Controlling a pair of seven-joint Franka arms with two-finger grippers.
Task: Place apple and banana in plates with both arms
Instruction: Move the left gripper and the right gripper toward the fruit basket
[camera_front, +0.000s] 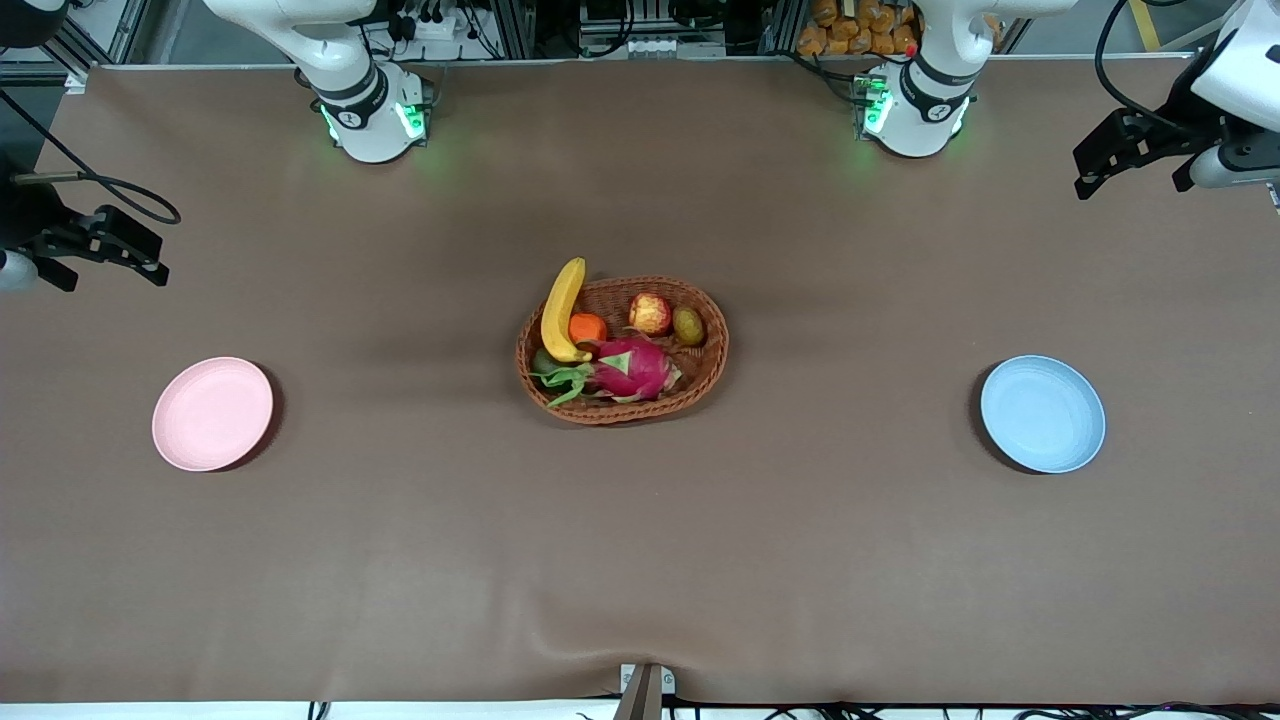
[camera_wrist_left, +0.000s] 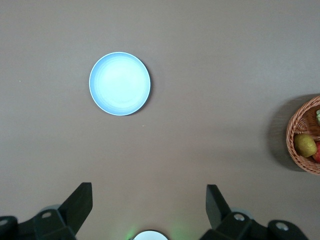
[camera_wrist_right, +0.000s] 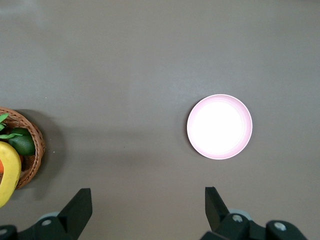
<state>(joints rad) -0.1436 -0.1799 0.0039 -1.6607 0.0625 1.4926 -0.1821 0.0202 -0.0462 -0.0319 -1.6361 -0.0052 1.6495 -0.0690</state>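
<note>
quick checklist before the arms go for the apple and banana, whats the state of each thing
1. Left gripper open, up over the table's left-arm end: ok.
2. Right gripper open, up over the right-arm end: ok.
3. Apple in the wicker basket, uncovered, beside the kiwi: ok.
4. Banana lies across the basket rim, one tip sticking out, top side exposed: ok.
5. Blue plate holds nothing: ok.
6. Pink plate holds nothing: ok.

Both white arms wait raised at the table's ends. The black two-finger left gripper (camera_front: 1085, 185) and black two-finger right gripper (camera_front: 158, 272) hang with fingers spread wide, empty.
</note>
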